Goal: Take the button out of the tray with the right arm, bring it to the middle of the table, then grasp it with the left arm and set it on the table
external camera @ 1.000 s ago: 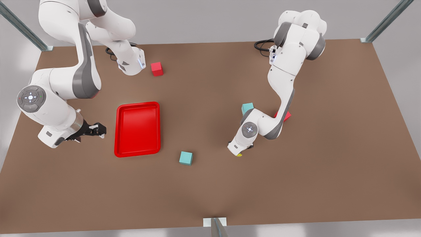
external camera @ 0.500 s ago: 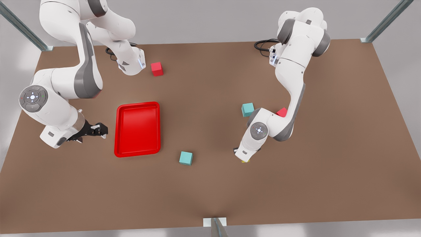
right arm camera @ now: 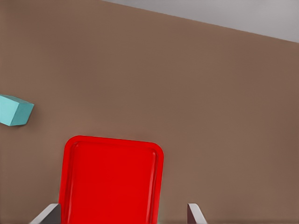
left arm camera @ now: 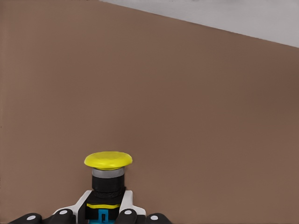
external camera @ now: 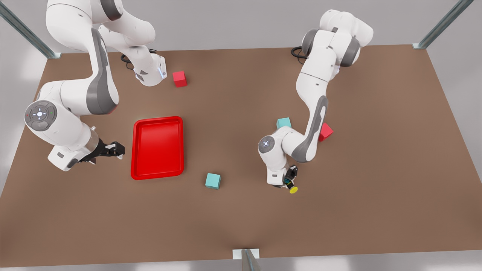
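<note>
Button [external camera: 293,189], clamped by its base in left jaws [external camera: 290,182], cap pointing sideways just above worktop [external camera: 376,169]; right jaws [external camera: 113,149] apart, waiting beside tray [external camera: 158,175].

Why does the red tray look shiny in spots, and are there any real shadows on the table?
In the front view the tray is an even red across its floor, and the table has only soft, darker patches. In the right wrist view the tray's floor looks flat, brighter only along the rim. In the left wrist view the button's yellow cap is evenly lit and casts no distinct shadow.
</note>
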{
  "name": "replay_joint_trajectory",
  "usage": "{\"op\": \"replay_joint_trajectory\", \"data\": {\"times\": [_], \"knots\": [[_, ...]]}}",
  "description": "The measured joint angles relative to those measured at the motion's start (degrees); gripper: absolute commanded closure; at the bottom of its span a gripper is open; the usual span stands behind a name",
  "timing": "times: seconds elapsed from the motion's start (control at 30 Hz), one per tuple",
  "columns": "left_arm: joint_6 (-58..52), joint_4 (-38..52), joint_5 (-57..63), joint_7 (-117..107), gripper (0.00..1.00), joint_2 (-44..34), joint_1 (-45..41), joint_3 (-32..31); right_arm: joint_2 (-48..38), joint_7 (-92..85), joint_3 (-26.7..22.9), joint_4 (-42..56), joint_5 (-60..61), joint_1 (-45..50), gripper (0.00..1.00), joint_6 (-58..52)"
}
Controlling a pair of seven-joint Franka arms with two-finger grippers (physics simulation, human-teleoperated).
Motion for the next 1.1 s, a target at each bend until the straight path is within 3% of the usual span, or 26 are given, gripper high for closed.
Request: {"op": "replay_joint_trajectory", "data": {"times": [0.2, 0.67, 1.1], "knots": [[-7.7, 4.8, 1.2, -14.5, 0.57, 6.8, -9.2, 10.5, 0.8, 0.3, 0.0, 0.0, 0.0, -0.2, 0.00, 0.7], [-19.8, 6.3, 1.7, -36.4, 0.57, 16.8, -18.2, 21.7, 1.3, 0.9, 0.0, 0.0, 0.0, -0.5, 0.00, 1.2], [-26.4, 8.2, 5.7, -45.9, 0.57, 21.6, -21.2, 22.9, 1.4, 1.1, -0.1, 0.0, 0.0, -1.4, 0.00, 1.1]]}}
